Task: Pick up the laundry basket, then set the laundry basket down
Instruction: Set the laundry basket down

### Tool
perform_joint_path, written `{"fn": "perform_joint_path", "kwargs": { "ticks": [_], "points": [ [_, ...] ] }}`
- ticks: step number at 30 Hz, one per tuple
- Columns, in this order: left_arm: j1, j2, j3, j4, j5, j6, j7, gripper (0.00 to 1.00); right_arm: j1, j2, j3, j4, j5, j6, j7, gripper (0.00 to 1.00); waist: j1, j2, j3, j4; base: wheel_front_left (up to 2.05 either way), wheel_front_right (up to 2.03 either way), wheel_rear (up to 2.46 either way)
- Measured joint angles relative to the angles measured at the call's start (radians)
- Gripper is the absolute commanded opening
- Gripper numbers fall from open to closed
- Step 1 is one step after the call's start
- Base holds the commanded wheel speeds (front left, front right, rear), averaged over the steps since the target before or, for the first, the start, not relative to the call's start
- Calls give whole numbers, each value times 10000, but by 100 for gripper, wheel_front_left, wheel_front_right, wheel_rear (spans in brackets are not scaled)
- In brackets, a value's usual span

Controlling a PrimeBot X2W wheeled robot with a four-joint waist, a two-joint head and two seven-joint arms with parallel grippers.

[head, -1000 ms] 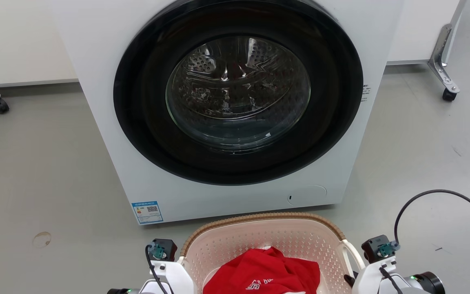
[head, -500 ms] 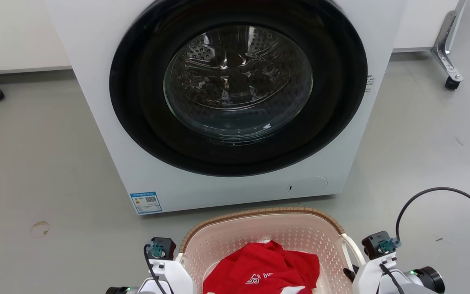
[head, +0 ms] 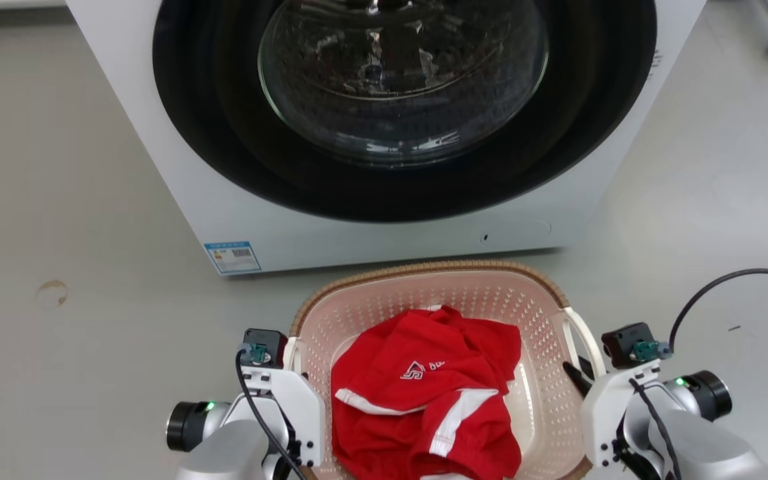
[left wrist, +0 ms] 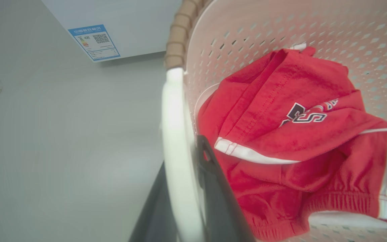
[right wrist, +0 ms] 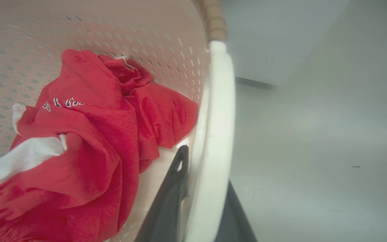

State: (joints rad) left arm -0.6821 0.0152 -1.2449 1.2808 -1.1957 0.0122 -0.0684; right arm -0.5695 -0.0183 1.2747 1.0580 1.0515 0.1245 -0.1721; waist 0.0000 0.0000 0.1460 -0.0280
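Left wrist view, left hand (left wrist: pixel 183 161): gripping the left handle (left wrist: pixel 173 117), one dark finger inside the basket wall and one outside, both tight against the white bar
Left wrist view, laundry basket (left wrist: pixel 281 27): perforated pink wall curving round a crumpled red garment (left wrist: pixel 281 111) that lies inside; the brown rim meets the handle's far end
Left wrist view, surroundings: grey floor (left wrist: pixel 62 134) beside the basket, and the washer (left wrist: pixel 136 20) with its blue label (left wrist: pixel 94 42) just beyond the rim
Right wrist view, right hand (right wrist: pixel 207 168): clamped on the right handle (right wrist: pixel 217 117) the same way, inner finger beside the garment's edge, outer finger on the floor side
Head view, basket's place: directly in front of the washer, far rim near the machine's lower edge, held between the two arms
Head view, what changed: over the last second the whole picture has shifted, so the camera has moved; the washer now sits higher and larger with its door glass (head: pixel 401 73) cut by the top edge, and far more of the basket and both forearms shows
Head view, what held: both hands sit on the handles as before, and the basket's far rim lies about as close to the washer's foot as it did
Meaning for the task: judged from this, the body is bending with the load in a firm two-handed hold, most likely the lowering part of the job
Cannot tell: whether the basket's base touches the floor yet
Next call: neither hand should let go until the base rests flat on the floor
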Motion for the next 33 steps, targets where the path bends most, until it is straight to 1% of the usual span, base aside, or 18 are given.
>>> {"fn": "perform_joint_path", "kwargs": {
  "ticks": [7, 9, 11, 14, 19, 25, 29, 33],
  "points": [
    [-632, -54, -13, -130, 192, 485, -619, 0, -693, -161, -27, 44, -222, 0, -568, 0, 0, 0, 1388, 140, 0, 0, 0],
    [-994, -73, -25, -433, 330, 767, -953, 0, -1107, -372, -169, 4, -326, 0, -677, 0, 0, 0, 2023, 209, 0, 0, 0],
    [-1225, -73, -42, -675, 389, 924, -1137, 0, -1360, -562, -290, -79, -518, 0, -752, 0, 0, 0, 2456, 258, 0, 0, 0],
    [-1524, -75, -56, -940, 439, 1202, -1348, 0, -1630, -834, -721, -362, -872, 0, -757, 0, 0, 0, 3104, 332, 0, 0, 0],
    [-2067, -69, -54, -1356, 558, 1601, -1599, 0, -1882, -1250, -1751, -865, -1745, 0, -761, 0, 0, 0, 4203, 447, 0, 0, 0],
    [-2698, -67, 15, -1620, 794, 1873, -1701, 0, -2039, -1538, -2874, -1373, -2867, 0, -836, 0, 0, 0, 5463, 555, 0, 0, 0],
    [-3111, -40, 349, -1783, 1208, 2036, -1707, 0, -2073, -1649, -3524, -1705, -3461, -4, -869, 0, 0, 0, 6188, 610, 0, 0, 0],
    [-3281, -38, 719, -1889, 1666, 2123, -1705, 0, -2077, -1684, -3965, -1900, -3952, -35, -880, 0, 0, 0, 6730, 647, 0, 0, 0]
  ]
}}
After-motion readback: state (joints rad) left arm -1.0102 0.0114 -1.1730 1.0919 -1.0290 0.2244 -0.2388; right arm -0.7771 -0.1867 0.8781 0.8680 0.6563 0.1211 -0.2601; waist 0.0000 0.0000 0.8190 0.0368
